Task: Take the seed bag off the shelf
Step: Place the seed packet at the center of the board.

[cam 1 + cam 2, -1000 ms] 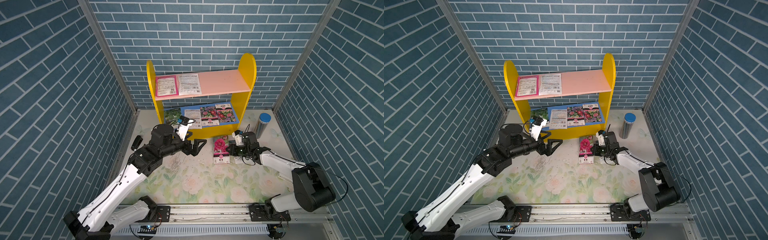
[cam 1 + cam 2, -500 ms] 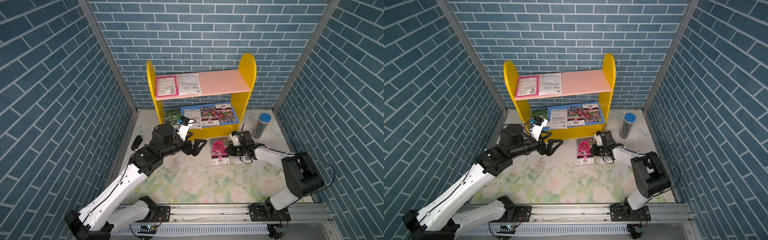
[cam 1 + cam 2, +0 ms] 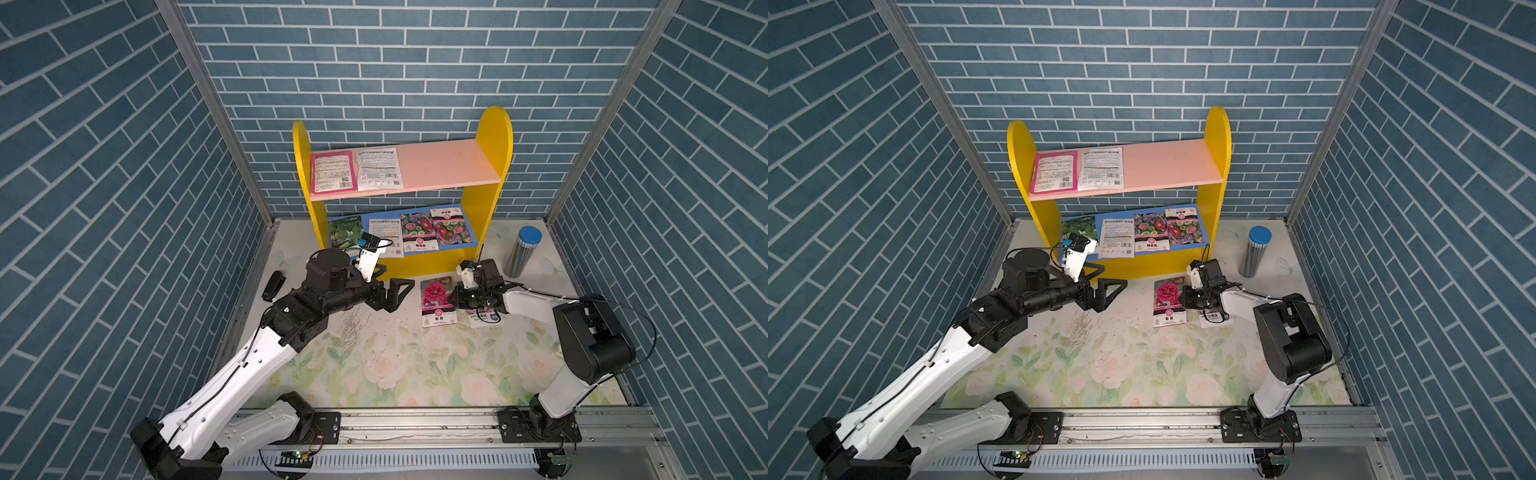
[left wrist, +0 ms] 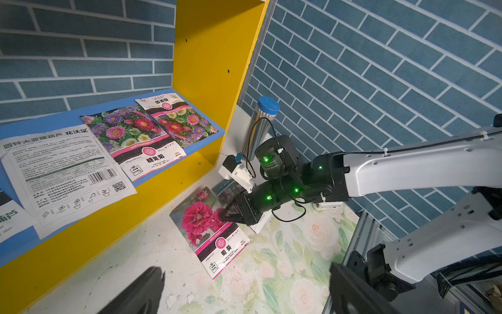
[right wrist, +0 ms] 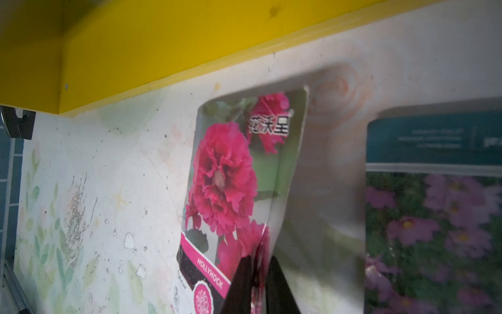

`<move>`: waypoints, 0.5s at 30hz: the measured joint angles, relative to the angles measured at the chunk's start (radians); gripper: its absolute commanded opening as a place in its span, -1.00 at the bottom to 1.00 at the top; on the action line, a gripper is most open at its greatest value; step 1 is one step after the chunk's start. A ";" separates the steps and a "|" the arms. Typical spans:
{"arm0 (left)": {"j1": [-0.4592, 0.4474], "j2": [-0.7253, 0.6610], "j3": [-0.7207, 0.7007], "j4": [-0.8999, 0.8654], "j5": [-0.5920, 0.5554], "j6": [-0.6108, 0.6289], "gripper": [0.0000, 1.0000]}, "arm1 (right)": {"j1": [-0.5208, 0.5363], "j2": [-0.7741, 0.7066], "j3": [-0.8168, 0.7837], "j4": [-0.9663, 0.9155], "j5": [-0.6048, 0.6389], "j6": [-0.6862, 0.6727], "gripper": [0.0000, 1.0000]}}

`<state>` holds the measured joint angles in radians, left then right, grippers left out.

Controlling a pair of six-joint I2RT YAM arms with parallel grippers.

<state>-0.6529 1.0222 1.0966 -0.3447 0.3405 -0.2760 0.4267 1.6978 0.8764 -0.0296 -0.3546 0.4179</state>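
seed bag point(image 3: 436, 300) with the pink flower, lying flat on the table point(image 3: 374, 365) just in front of the shelf point(image 3: 415, 266) and clear of both its boards. the removal itself looks done, and the step in hand appears to be the release. the right gripper point(image 4: 223, 215) lies low at one long edge of the bag. in the wrist view its fingers point(image 5: 241, 288) stand almost together, with the bag's curled-up edge pinched between them. the left gripper point(image 3: 395, 293) hangs in front of the shelf too, near the bag but apart from it, its jaws spread wide and holding nothing. to finish cleanly, the fingers should probably part well before the arm rises, or the thin film may cling and be dragged or flipped. the retreat is likely best made away from the shelf, because a second packet point(image 3: 484, 318) lies under the wrist and a can point(image 3: 523, 249) stands near the shelf's end. other packets point(image 3: 376, 168) lie on the pink and blue boards.
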 measured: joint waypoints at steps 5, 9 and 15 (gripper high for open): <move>0.000 0.005 -0.002 0.000 -0.002 0.000 1.00 | 0.000 0.003 0.008 -0.004 0.023 -0.007 -0.45; 0.000 0.005 -0.003 0.000 -0.008 0.000 0.99 | -0.002 0.002 0.013 -0.010 0.054 -0.008 -0.44; 0.000 0.008 0.001 -0.002 -0.027 -0.001 0.99 | -0.003 -0.068 -0.003 -0.015 0.060 -0.034 -0.17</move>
<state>-0.6529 1.0306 1.0977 -0.3470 0.3130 -0.2771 0.4240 1.6299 0.8730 -0.0444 -0.2951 0.3840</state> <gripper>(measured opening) 0.998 0.373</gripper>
